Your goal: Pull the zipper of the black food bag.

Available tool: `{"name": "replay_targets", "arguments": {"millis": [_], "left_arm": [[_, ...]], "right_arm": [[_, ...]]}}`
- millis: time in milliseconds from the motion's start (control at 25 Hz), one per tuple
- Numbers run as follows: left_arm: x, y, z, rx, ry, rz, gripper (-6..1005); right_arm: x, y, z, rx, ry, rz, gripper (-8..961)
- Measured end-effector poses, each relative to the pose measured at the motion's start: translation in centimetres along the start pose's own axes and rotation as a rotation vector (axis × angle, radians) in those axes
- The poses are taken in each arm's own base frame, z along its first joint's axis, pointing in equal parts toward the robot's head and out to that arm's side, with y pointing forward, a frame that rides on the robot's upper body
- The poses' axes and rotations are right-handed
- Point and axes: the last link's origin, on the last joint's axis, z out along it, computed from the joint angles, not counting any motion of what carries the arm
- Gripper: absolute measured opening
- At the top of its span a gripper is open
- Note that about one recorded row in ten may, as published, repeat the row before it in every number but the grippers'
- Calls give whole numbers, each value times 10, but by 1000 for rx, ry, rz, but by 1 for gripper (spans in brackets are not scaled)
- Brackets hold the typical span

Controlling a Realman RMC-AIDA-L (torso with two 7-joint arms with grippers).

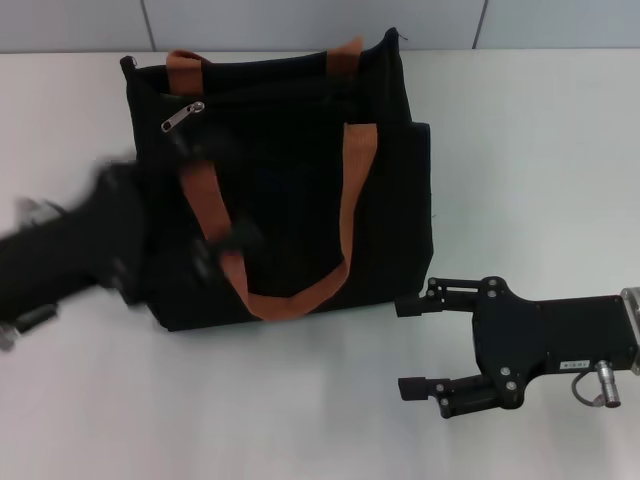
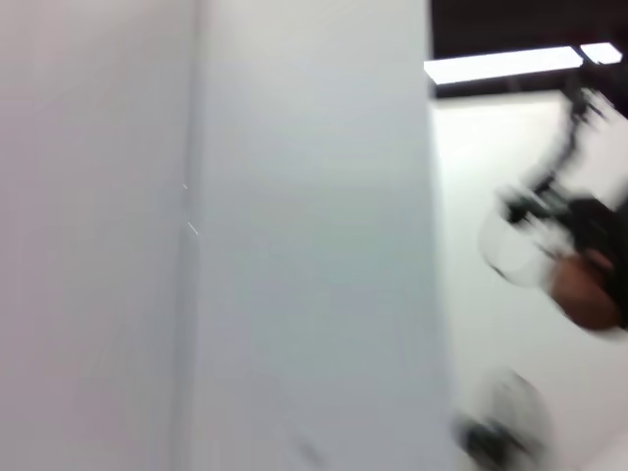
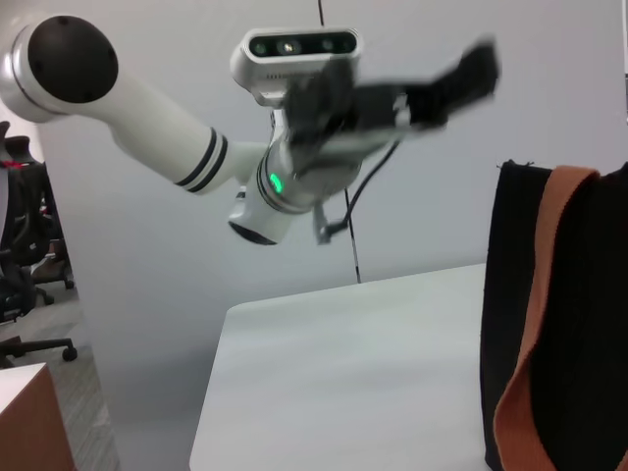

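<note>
Black food bag point(image 1: 290, 190) stands on the white desk point(image 1: 300, 400), roughly centre, top edge toward the far wall. The zipper point(image 1: 183, 117) pull is a small silver tab on the track near the bag's top, at its left end, lying slanted. Two orange-brown straps point(image 1: 355, 200) drape over the front face.

Left gripper point(image 1: 215, 250) is over the bag's left front, motion-smeared; its fingers are apart. It sits near the strap loop, its upper finger just below the pull, not on it. Left wrist view shows only wall and blur, no help.

Right gripper point(image 1: 410, 345) hovers just off the bag's lower right corner, fingers apart, holding nothing. Right wrist view catches the bag's side panel and a strap.

Risks, my read:
- Left fingers are close to the straps; closing here could snag webbing instead of the tab.
- Tab is tiny, shiny and lies flat against the fabric: easy to slip off or pinch cloth with it.
- Bag isn't braced. A pull along the track would probably drag or tip the soft bag rather than run the slider, unless the right arm steadies it.
</note>
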Motion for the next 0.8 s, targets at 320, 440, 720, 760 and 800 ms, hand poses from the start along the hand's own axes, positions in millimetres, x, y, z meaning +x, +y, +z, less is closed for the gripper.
{"name": "replay_targets", "arguments": {"millis": [320, 440, 720, 760, 800], "left_arm": [[16, -25, -36, 364, 148, 87, 780], [10, -36, -47, 464, 81, 97, 772], [-14, -45, -64, 532, -147, 111, 752], [-14, -45, -64, 532, -147, 111, 749], [-17, -46, -65, 535, -174, 107, 747]], "right_arm": [[0, 0, 0, 2, 0, 2, 819], [0, 0, 0, 2, 0, 2, 818], [0, -1, -1, 6, 4, -2, 818], [0, -1, -1, 6, 4, -2, 818], [0, -1, -1, 7, 6, -2, 818]]}}
